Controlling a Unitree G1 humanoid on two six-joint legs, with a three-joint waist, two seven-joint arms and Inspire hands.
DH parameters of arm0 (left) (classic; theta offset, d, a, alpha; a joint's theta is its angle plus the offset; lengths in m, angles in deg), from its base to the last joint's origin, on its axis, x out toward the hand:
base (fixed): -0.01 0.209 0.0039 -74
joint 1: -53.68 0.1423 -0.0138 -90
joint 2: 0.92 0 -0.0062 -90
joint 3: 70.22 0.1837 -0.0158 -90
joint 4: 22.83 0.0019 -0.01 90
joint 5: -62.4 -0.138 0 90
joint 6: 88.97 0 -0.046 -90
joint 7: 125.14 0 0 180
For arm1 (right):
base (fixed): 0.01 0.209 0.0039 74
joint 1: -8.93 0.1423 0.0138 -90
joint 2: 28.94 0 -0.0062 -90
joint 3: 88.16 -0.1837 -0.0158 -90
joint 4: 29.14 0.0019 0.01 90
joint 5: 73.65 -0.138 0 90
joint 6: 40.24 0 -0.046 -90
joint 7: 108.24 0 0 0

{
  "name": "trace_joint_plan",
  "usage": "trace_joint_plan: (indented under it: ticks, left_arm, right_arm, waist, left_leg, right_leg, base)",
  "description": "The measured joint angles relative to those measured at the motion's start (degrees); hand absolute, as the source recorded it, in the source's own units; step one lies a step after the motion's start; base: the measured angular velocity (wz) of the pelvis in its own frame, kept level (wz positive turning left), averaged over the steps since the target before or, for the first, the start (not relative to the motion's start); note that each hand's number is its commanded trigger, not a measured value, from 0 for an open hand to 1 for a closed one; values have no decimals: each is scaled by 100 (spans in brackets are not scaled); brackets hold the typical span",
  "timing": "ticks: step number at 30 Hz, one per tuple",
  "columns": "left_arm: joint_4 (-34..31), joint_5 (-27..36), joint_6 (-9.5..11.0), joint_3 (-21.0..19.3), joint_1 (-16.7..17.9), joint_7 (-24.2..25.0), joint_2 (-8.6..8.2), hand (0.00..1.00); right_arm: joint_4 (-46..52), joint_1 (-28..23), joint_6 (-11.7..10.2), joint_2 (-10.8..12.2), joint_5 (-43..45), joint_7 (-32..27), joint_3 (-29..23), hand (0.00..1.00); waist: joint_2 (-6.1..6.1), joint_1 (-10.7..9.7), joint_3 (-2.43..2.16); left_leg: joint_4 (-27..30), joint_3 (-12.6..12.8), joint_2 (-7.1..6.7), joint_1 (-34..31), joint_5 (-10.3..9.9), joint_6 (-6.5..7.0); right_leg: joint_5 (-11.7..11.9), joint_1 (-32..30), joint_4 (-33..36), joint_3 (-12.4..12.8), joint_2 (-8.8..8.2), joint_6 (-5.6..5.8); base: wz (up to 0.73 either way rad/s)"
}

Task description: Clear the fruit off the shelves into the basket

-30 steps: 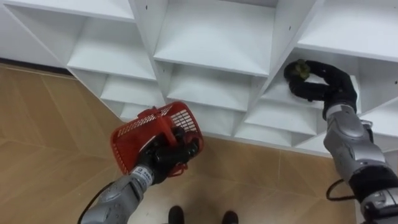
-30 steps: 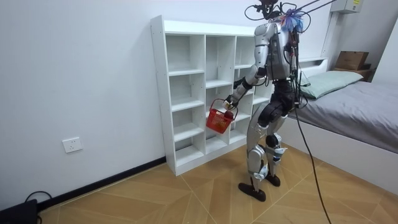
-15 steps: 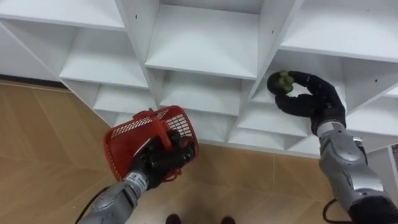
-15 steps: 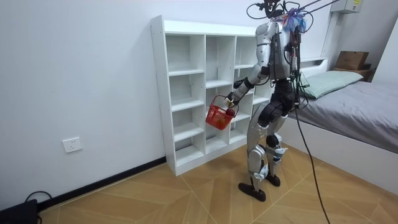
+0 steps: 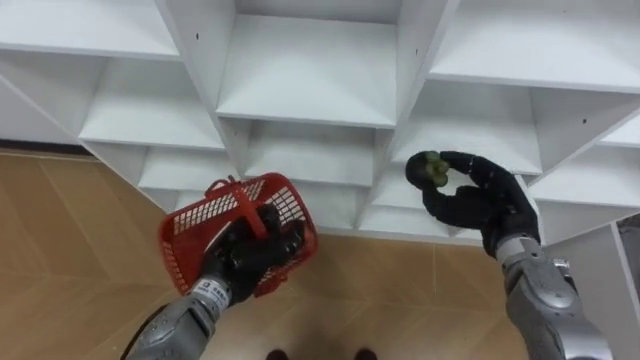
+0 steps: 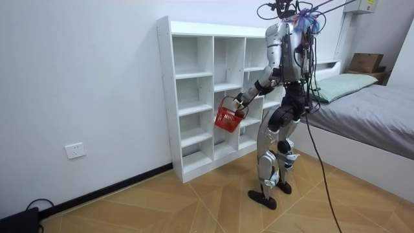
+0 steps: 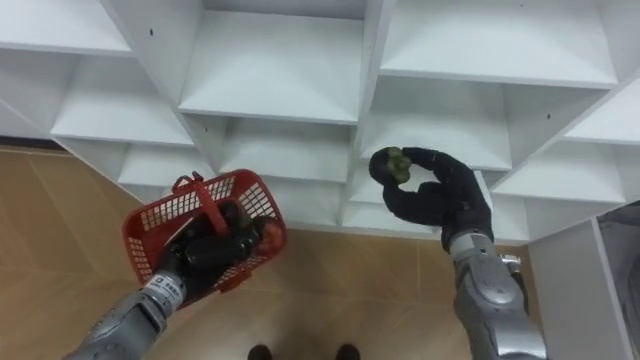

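My left hand point(image 5: 252, 256) is shut on the handle of a red plastic basket point(image 5: 196, 226), which it holds tilted in front of the closet's lower shelves. To the right, my right hand point(image 5: 478, 203) is curled round a small dark fruit with a green leafy top, pinched between thumb and fingers. The fruit hangs in the air just outside the closet's right column, level with a middle shelf and a short way right of the basket. In the room view I stand upright facing the white closet point(image 6: 194, 97), with the basket point(image 6: 226, 118) held out at hip height.
The closet's white shelves point(image 5: 310, 75) stand bare across the top of the eye views, with wooden floor point(image 5: 60, 260) below. In the room view a bed point(image 6: 369, 110) lies close behind me at the room view's right, and a wall socket point(image 6: 75, 151) sits low on the left.
My right hand has drawn the dark fruit out of the right shelf compartment, leftward toward the basket. The basket has been lifted slightly. The eye views shifted.
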Motion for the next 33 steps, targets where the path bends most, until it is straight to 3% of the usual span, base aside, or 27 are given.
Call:
trace_joint_plan:
  ticks: [7,21,33]
  left_arm:
    - [-32,1,64,161,64,34,-18,100]
    - [-135,15,118,365,144,214,-194,100]
    - [-162,15,123,543,149,469,-254,100]
  right_arm:
    - [80,-205,0,101,41,304,334,100]
    - [550,-210,24,423,43,883,500,100]
    - [627,-190,24,446,43,1138,509,100]
  waist:
    - [12,-30,4]
    - [112,-2,41]
    - [122,3,44]
  left_leg:
    - [-43,-4,9,-8,5,-9]
    - [-34,-26,3,-45,2,-12]
    - [-24,-26,1,-159,2,-11]
  right_leg:
    - [18,0,-96,2,25,-15]
    - [16,-14,-85,-10,18,-11]
    - [14,-129,-67,0,18,-9]
  base:
    - [0]
    - [0]
    - [0]
